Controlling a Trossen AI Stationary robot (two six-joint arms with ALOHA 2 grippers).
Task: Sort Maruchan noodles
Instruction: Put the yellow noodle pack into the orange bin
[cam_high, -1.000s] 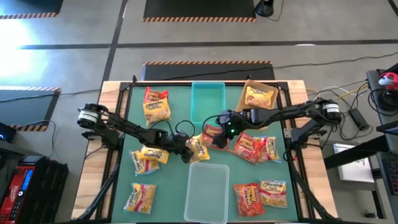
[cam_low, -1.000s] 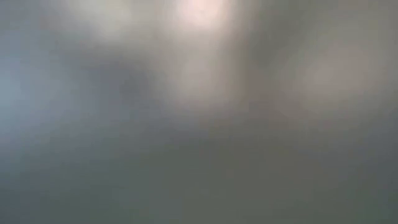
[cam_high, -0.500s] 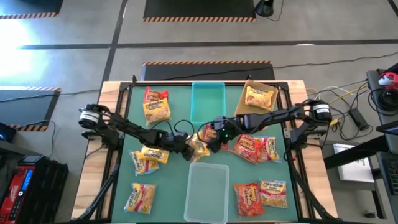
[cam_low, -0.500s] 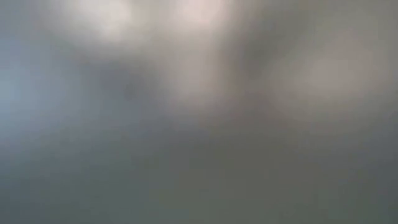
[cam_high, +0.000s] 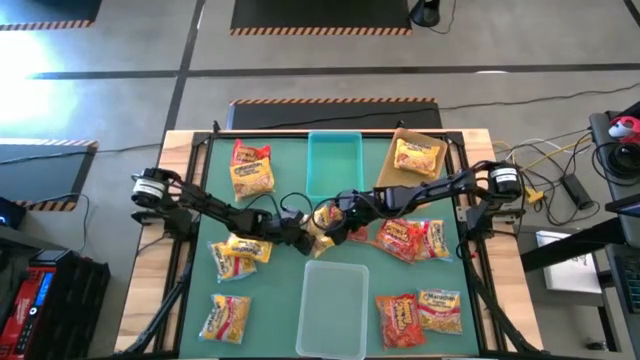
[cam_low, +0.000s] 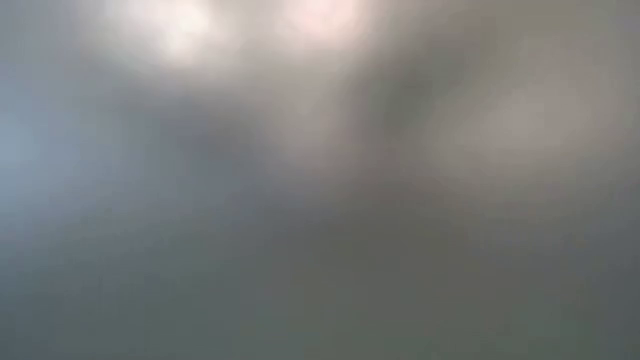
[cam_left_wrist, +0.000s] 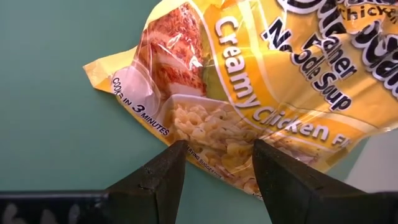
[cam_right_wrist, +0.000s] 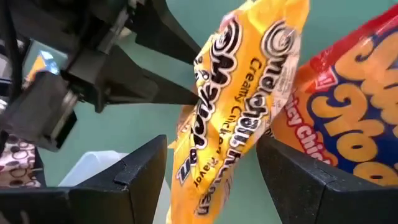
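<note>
Noodles, one yellow packet (cam_high: 322, 236) mid-counter, sit pinched in my left pincer (cam_left_wrist: 214, 168), whose fingers close on its edge, while my right pincer (cam_right_wrist: 211, 180) stands partly open around the same packet, beside a red packet (cam_right_wrist: 348, 124).

The low view is a grey blur with pale patches — nothing in it can be made out. Past the left gripper (cam_left_wrist: 214, 163), the yellow packet (cam_left_wrist: 261, 87) runs off the picture's edge, its brand name cut short. Beside the right gripper (cam_right_wrist: 211, 168), a red packet (cam_right_wrist: 348, 118) is cropped too — its lettering is only partly readable.
</note>
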